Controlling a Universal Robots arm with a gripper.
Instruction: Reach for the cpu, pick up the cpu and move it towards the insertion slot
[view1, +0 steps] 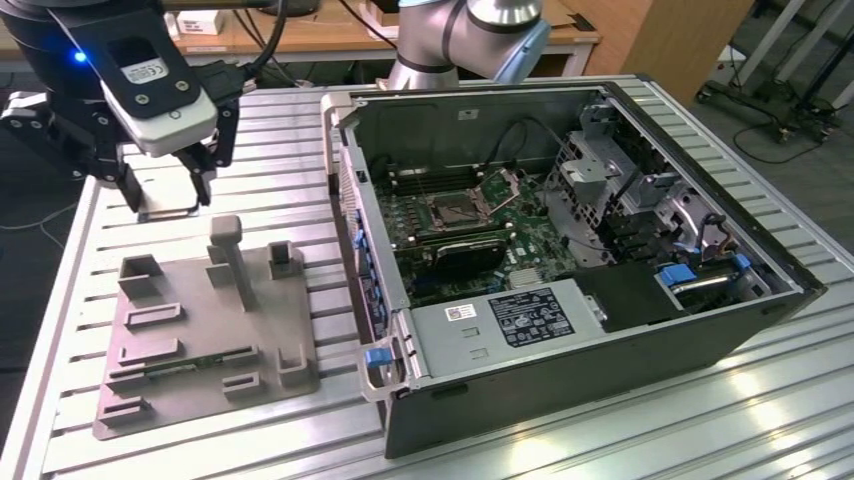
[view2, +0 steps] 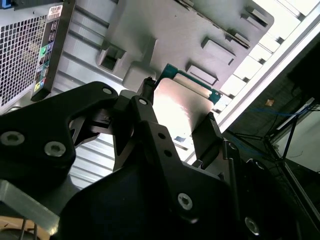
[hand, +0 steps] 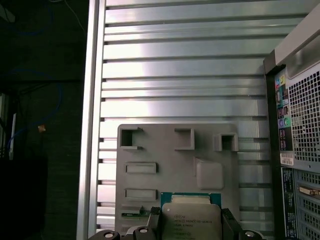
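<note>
My gripper (view1: 170, 205) hangs over the slatted table at the exterior view's left, beyond the far edge of the grey plastic fixture (view1: 200, 320). It is shut on the cpu (hand: 190, 220), a thin square chip with a pale metal top and a green rim. In both wrist views the fingers (view2: 147, 89) pinch two opposite edges of the cpu (view2: 180, 107), which is lifted above the fixture (hand: 170, 170). The insertion slot (view1: 454, 210), a square socket with a raised hinged metal plate (view1: 505, 186), lies inside the open computer case (view1: 694, 330), well off to the exterior view's right of the gripper.
The fixture carries upright posts (view1: 227, 250) and a green memory stick (view1: 200, 360) in a recess. The case's near wall (view1: 350, 190) stands between gripper and socket. The case's rear panel (hand: 300, 150) borders the table (hand: 180, 60). The arm's base (view1: 461, 40) rises behind the case.
</note>
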